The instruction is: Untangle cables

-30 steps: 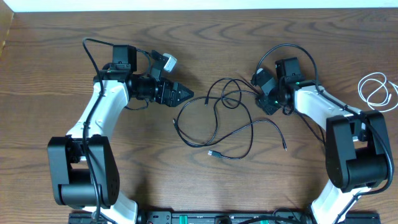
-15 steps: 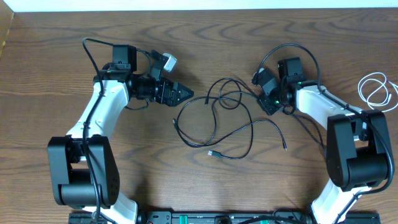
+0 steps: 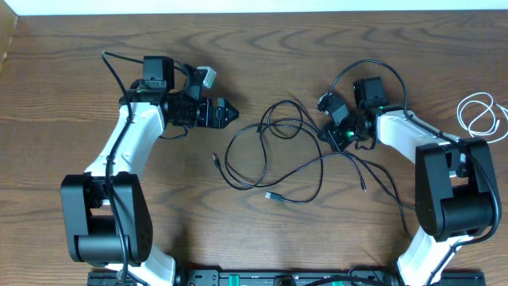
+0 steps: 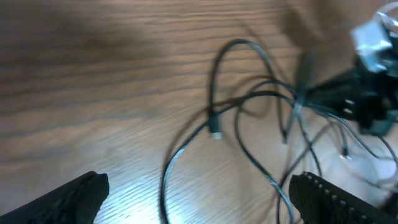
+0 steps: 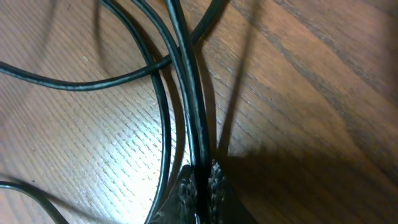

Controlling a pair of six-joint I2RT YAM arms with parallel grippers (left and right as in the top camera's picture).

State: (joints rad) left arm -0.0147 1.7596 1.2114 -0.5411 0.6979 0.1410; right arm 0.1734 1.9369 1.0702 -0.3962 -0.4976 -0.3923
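The long black cable [image 3: 292,170] lies in loose crossing loops in the middle of the table, one plug end [image 3: 271,195] toward the front. My right gripper [image 3: 327,132] sits at the tangle's right edge. In the right wrist view the right gripper [image 5: 200,182] is shut on a black cable strand [image 5: 186,81], with other strands running beside it. My left gripper [image 3: 230,112] hovers open to the left of the loops; in its own view the left gripper [image 4: 199,199] has wide-apart fingers with black cable [image 4: 212,81] lying ahead. The white cable [image 3: 480,116] is coiled at the far right.
The right arm's own thick black wire [image 3: 361,65] arcs above its wrist. The table's back edge [image 3: 254,11] runs along the top of the overhead view. Both arm bases [image 3: 103,230] stand at the front corners.
My right gripper closed onto a black cable strand and nudged left. The tangle shifted, its left end sliding further left. The left gripper drew back slightly up and left, still open.
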